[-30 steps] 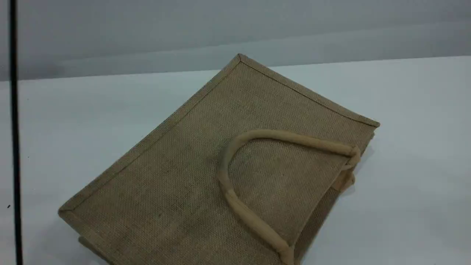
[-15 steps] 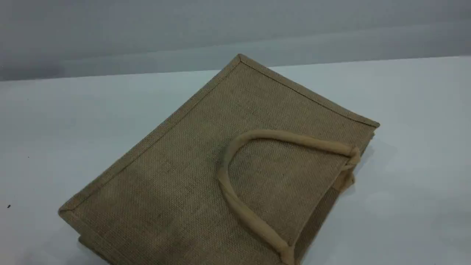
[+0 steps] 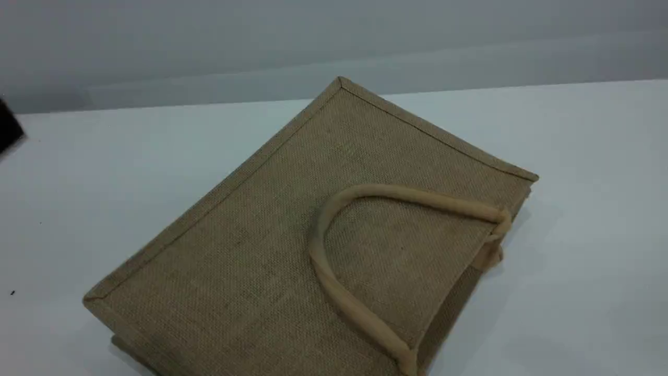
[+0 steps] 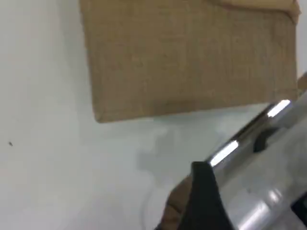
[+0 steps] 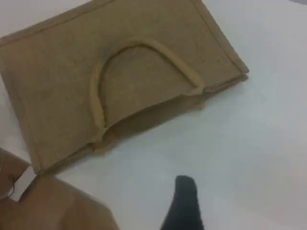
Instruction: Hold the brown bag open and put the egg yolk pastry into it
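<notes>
The brown bag [image 3: 292, 250] lies flat on the white table [image 3: 589, 172], with one beige handle [image 3: 417, 197] looped over its upper face. Its mouth faces the lower right. In the left wrist view the brown bag [image 4: 192, 57] fills the top, and one black fingertip of my left gripper [image 4: 204, 191] hangs above bare table short of the bag's edge. A blurred brownish shape sits beside that fingertip. The right wrist view has the brown bag [image 5: 62, 76] and its mouth ahead of my right gripper [image 5: 184, 201], which holds nothing. The egg yolk pastry is in view in its shiny pack at the lower right of the left wrist view.
A dark piece [image 3: 8, 130] pokes in at the scene view's left edge. A tan blurred surface [image 5: 53, 206] fills the bottom left of the right wrist view. A grey wall [image 3: 334, 47] rises behind the table's far edge.
The thin black vertical bar at the scene's left edge is gone; a dark piece now shows at that edge. The bag has not moved.
</notes>
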Available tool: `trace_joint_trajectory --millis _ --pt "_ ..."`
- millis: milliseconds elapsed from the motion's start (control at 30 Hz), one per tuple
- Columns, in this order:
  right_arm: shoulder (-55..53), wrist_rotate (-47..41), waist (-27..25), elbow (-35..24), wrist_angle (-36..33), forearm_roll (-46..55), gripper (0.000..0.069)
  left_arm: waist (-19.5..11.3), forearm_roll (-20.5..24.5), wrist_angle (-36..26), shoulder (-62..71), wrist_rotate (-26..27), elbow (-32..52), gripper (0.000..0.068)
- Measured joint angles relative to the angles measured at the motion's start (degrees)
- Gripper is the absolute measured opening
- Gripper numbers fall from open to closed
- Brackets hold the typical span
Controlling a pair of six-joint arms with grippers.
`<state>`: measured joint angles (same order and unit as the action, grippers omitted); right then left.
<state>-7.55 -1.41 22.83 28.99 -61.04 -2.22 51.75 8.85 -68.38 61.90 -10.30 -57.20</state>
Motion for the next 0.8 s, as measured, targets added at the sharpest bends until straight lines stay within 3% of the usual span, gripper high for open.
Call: trace_joint_trajectory --millis 333,633,800 --pt "0.0 0.13 0.0 0.0 0.0 0.0 0.0523 0.07 -3.43 2.03 -13.29 2.74 3.44 0.0457" --pt "0.0 0.13 0.0 0.0 0.0 -0.63 0.0523 0.07 -7.77 7.64 -28.14 3.22 18.96 0.0457" --pt "0.0 0.13 0.0 0.0 0.0 -0.63 0.0523 0.07 -7.76 8.71 -35.58 4.21 25.6 0.0457"
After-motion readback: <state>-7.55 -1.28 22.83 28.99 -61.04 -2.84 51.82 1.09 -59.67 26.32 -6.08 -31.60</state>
